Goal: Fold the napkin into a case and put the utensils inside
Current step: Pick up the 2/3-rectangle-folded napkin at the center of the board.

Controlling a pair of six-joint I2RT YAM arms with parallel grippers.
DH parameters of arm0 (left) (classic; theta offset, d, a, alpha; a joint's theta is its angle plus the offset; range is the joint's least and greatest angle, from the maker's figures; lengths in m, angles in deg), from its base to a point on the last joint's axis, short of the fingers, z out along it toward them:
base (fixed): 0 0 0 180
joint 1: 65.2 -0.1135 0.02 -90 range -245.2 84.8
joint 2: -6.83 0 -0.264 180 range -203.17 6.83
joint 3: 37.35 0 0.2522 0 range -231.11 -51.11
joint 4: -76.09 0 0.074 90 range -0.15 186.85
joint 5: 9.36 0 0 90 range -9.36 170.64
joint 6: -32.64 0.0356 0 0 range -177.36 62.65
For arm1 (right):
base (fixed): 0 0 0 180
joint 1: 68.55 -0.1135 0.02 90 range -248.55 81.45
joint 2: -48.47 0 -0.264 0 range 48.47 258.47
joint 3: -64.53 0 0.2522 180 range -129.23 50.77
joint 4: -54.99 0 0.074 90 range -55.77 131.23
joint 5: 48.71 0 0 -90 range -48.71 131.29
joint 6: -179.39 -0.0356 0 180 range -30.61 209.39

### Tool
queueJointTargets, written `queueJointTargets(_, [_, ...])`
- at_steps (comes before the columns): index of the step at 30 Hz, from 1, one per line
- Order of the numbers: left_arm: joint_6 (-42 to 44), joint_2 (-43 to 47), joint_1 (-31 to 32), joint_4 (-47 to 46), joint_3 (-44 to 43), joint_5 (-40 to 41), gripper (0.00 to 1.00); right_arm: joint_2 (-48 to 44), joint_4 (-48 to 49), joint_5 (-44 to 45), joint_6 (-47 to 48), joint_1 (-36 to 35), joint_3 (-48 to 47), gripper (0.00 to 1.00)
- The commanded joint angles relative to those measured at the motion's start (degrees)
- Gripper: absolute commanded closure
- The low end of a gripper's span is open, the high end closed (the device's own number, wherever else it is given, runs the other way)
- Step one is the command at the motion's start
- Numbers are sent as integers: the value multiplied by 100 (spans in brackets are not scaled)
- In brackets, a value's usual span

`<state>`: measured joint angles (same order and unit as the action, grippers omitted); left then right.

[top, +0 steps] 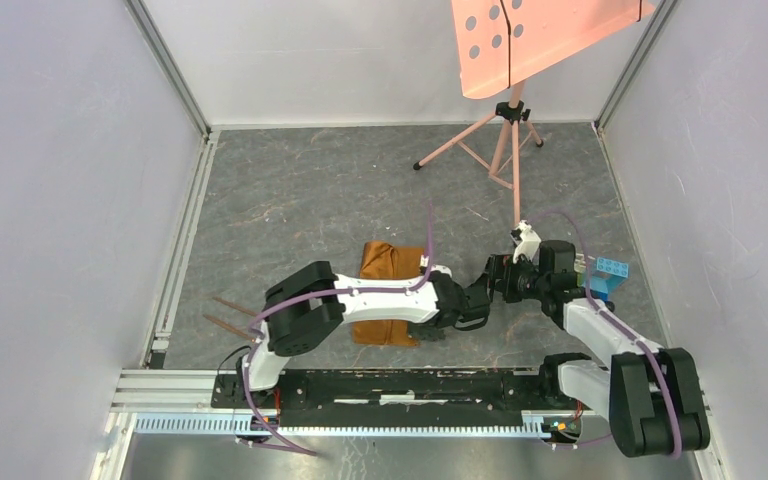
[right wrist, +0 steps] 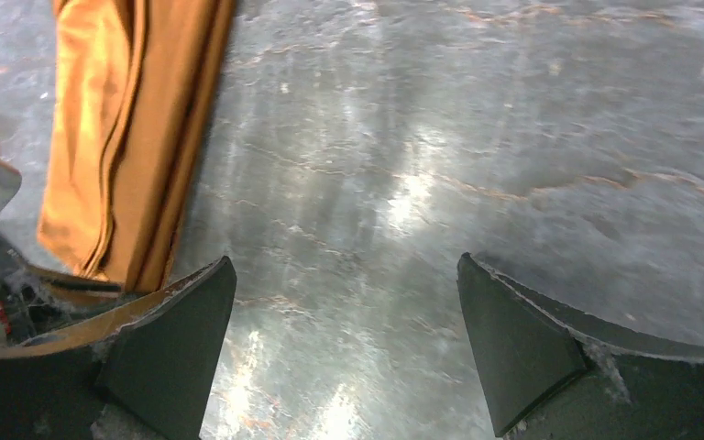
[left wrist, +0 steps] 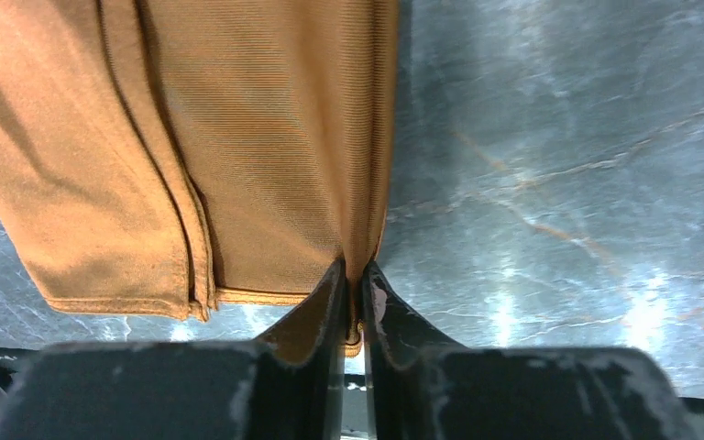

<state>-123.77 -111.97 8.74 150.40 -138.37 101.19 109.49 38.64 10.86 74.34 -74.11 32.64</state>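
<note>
Pinching a fold of the napkin [left wrist: 266, 137] with the left fingers [left wrist: 316, 316], clamped on cloth in the middle of the tabletop [top: 290, 190]; holding the right fingers [right wrist: 179, 339] wide apart beside it; folding judged only partway done; yet to tuck in the utensils [top: 232, 304], lying well apart leftward.

Folded orange-brown napkin [top: 390, 262]; slender utensils [top: 232, 304] apparently leftward
</note>
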Motion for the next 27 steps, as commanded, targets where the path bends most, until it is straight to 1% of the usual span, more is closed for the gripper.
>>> queueJointTargets(1, [330, 710, -92, -762, 830, 30, 88, 459, 1026, -1156, -446, -38, 400, 2])
queueJointTargets(3, [483, 970, -111, -974, 1086, -39, 92, 624, 1775, -1442, -955, -156, 521, 2])
queueJointTargets(6, [630, 1205, -133, -988, 1197, -103, 97, 958, 2933, -1666, -1750, -601, 663, 2])
queueJointTargets(12, [769, 1595, -180, -1047, 1425, -223, 98, 1542, 4605, -1257, -3124, -1571, 822, 2])
queueJointTargets(14, [779, 1680, -194, -1050, 1470, -256, 98, 1790, 5373, -1123, -3699, -1752, 1025, 2])
queueJointTargets(15, [786, 1707, -203, -1050, 1483, -262, 98, 1874, 5588, -1019, -3873, -1839, 1082, 2])
queueJointTargets(18, [798, 1795, -227, -1050, 1508, -295, 98, 2128, 5766, -768, -4174, -2133, 1108, 2])
queueJointTargets(22, [831, 1912, -239, -1054, 1571, -306, 98, 2376, 6552, -372, -4874, -2450, 1382, 2])
queueJointTargets(27, [867, 1960, -256, -1051, 1590, -322, 98, 2595, 6458, 123, -5165, -2839, 1197, 2])
